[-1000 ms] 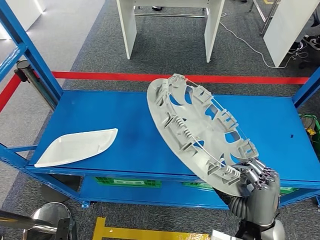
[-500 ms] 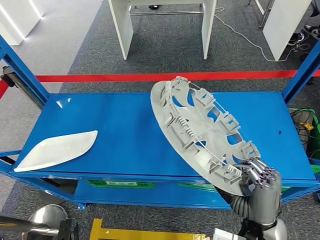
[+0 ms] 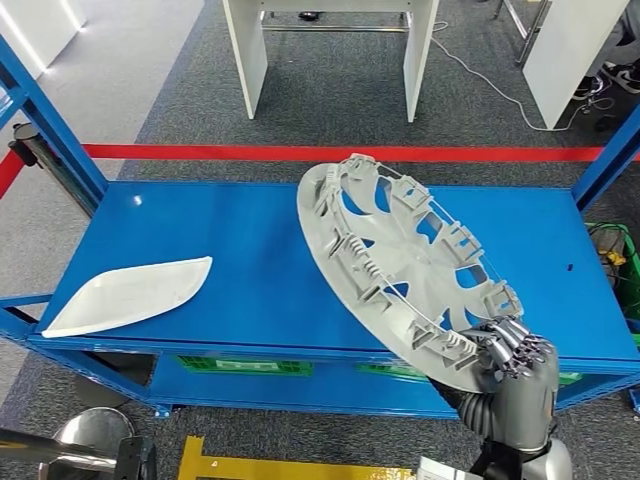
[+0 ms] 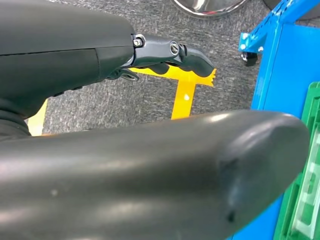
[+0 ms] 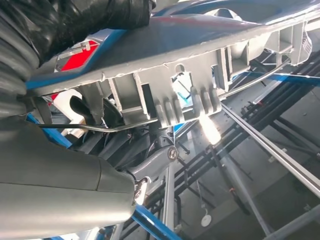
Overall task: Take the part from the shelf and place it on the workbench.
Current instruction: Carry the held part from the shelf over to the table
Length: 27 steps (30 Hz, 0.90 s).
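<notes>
nearest the camera in the head view, the right hand (image 3: pixel 519 375) sits just in front of the blue shelf (image 3: pixel 249 270), at its near right edge, with its fingers (image 3: pixel 513 345) wrapped over the rim of the grey wheel cover (image 3: pixel 400 270). the right wrist view shows the same grasp from close behind, the thumb (image 5: pixel 68 200) lying under the ribbed underside of the wheel cover (image 5: pixel 170 95). the wheel cover is tilted, its near edge in the hand and its far edge raised above the right half of the shelf, inner side with clips and a wire ring facing up; whether any part touches the shelf cannot be told. the left hand (image 4: pixel 124 125) hangs low beside the shelf's blue leg, over grey carpet with a yellow floor mark (image 4: pixel 185 92); one dark finger (image 4: pixel 170 52) stretches out straight and nothing is seen in it, but the thumb covers much of the view, so the state of its fingers cannot be told. on the left end of the shelf, well apart from the wheel cover, lies a flat white panel (image 3: pixel 128 295). beyond the shelf a red line (image 3: pixel 226 152) runs across the carpet, and farther still stands a white table (image 3: pixel 332 50).
</notes>
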{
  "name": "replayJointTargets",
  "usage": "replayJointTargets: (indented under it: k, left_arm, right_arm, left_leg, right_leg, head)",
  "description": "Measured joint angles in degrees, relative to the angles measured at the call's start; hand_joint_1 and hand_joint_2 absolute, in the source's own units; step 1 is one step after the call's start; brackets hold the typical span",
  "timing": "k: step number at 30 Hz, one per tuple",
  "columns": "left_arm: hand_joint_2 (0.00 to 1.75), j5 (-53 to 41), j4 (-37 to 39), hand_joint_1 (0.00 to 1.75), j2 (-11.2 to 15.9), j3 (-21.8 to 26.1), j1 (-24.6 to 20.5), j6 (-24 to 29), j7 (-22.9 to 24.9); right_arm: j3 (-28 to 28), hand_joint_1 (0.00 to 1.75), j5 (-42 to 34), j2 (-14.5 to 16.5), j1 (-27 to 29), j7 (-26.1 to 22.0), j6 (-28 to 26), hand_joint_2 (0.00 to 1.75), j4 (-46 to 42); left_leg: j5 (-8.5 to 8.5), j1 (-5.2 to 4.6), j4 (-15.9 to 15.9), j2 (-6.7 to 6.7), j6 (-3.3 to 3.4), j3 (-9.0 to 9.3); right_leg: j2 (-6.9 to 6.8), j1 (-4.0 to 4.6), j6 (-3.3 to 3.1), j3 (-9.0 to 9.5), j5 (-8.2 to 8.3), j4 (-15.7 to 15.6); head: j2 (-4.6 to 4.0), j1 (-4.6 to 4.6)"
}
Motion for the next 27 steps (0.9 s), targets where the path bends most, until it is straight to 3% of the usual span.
replayJointTargets:
  k: [4, 8, 10, 13, 14, 15, 17, 19, 21, 23, 25, 27]
  left_arm:
    - [0.0, -0.1, 0.0, 0.0, 0.0, 0.5, 0.0, -0.1, 0.0]
    - [0.0, -0.3, 0.0, 0.0, 0.1, 0.7, 0.0, -0.1, 0.1]
    - [0.0, -0.5, 0.0, 0.0, -0.1, 0.7, -0.1, -0.1, 0.2]
    - [0.0, -0.7, -0.1, 0.0, -0.1, 1.0, -0.1, -0.1, 0.4]
    - [0.0, -0.7, -0.1, 0.0, -0.2, 1.0, -0.1, -0.1, 0.4]
    - [0.0, -0.8, -0.1, 0.0, -0.2, 1.1, -0.1, -0.1, 0.5]
    - [0.0, -1.0, -0.1, 0.0, -0.3, 1.1, -0.1, -0.1, 0.6]
    - [0.0, -1.1, -0.1, 0.0, -0.3, 1.2, -0.1, -0.1, 0.6]
    - [0.0, -1.2, -0.1, 0.0, -0.3, 1.3, -0.1, -0.1, 0.7]
    - [0.0, -1.3, -0.1, 0.0, -0.2, 1.4, -0.1, -0.1, 0.7]
    - [0.0, -1.4, -0.1, 0.0, -0.2, 1.4, -0.1, -0.1, 0.7]
    - [0.0, -1.4, -0.1, 0.0, -0.2, 1.4, -0.1, -0.1, 0.8]
  right_arm:
    - [0.0, 1.75, 0.0, 0.0, 0.0, 0.4, 0.1, 1.75, 0.0]
    - [0.0, 1.75, 0.0, -0.1, 0.1, 0.4, 0.1, 1.75, 0.0]
    - [0.0, 1.75, 0.0, -0.2, 0.1, 0.5, 0.1, 1.75, 0.0]
    - [0.1, 1.75, 0.0, -0.4, 0.1, 0.6, 0.2, 1.75, 0.0]
    - [0.1, 1.75, 0.0, -0.5, 0.1, 0.6, 0.2, 1.75, 0.0]
    - [0.0, 1.75, 0.0, -0.6, 0.2, 0.7, 0.2, 1.75, 0.1]
    - [0.0, 1.75, 0.0, -0.7, 0.1, 0.6, 0.2, 1.75, 0.1]
    - [0.0, 1.75, 0.0, -0.8, 0.0, 0.7, 0.3, 1.75, 0.1]
    - [0.1, 1.75, 0.0, -0.8, 0.1, 0.7, 0.4, 1.75, 0.1]
    - [0.1, 1.75, 0.0, -0.9, 0.1, 0.7, 0.4, 1.75, 0.0]
    - [0.1, 1.75, 0.0, -0.9, 0.1, 0.7, 0.5, 1.75, 0.0]
    - [0.1, 1.75, 0.0, -0.9, 0.1, 0.7, 0.5, 1.75, 0.0]
  left_leg:
    - [-0.37, -0.17, 1.1, 0.0, 0.71, -0.57]
    - [0.42, -0.39, 0.9, 0.15, 2.12, -0.88]
    - [1.42, -0.26, -0.3, 0.44, 3.07, -0.78]
    - [1.96, -0.48, -0.6, 0.68, 3.64, -1.17]
    - [2.02, -0.64, -0.5, 0.71, 3.65, -1.38]
    - [2.08, -0.74, -0.3, 0.72, 3.65, -1.6]
    - [2.14, -0.76, 0.3, 0.67, 3.5, -2.06]
    - [2.24, -0.89, 0.8, 0.59, 2.94, -2.57]
    - [2.68, -1.03, 1.1, 0.51, 2.05, -2.96]
    - [2.98, -0.87, 1.2, 0.47, 1.32, -3.18]
    - [0.83, -0.75, 3.2, 0.5, 0.98, -4.01]
    - [-4.02, -0.75, 9.4, 0.54, 0.9, -5.97]
  right_leg:
    - [0.01, -0.18, 0.52, 0.0, 0.23, -0.1]
    - [0.09, -0.38, 1.87, 0.13, 0.78, -0.8]
    - [0.03, -0.19, 2.03, -0.83, -1.27, 1.0]
    - [-0.09, 0.24, 1.72, -4.34, -6.96, 10.7]
    - [-0.09, 0.32, 1.69, -4.81, -7.56, 12.8]
    - [-0.1, 0.35, 1.64, -4.34, -7.09, 12.9]
    - [-0.14, 0.39, 1.49, -0.51, -4.12, 7.2]
    - [-0.07, 0.62, 1.11, 3.57, -2.5, 0.9]
    - [0.1, 0.93, 0.56, 4.44, -2.48, -0.6]
    - [0.11, 0.98, -0.2, 3.77, -1.99, -0.6]
    - [-0.11, 0.96, -1.32, 3.17, -1.31, -0.7]
    - [-0.35, 1.21, -2.34, 2.26, -0.58, -0.7]
  head:
    - [0.0, -0.01]
    - [0.0, 0.03]
    - [0.0, 0.19]
    - [0.0, 0.3]
    - [0.0, 0.28]
    - [0.0, 0.27]
    - [0.0, 0.29]
    - [0.01, 0.3]
    - [0.01, 0.29]
    - [0.01, 0.29]
    - [0.01, 0.13]
    - [0.0, -0.1]
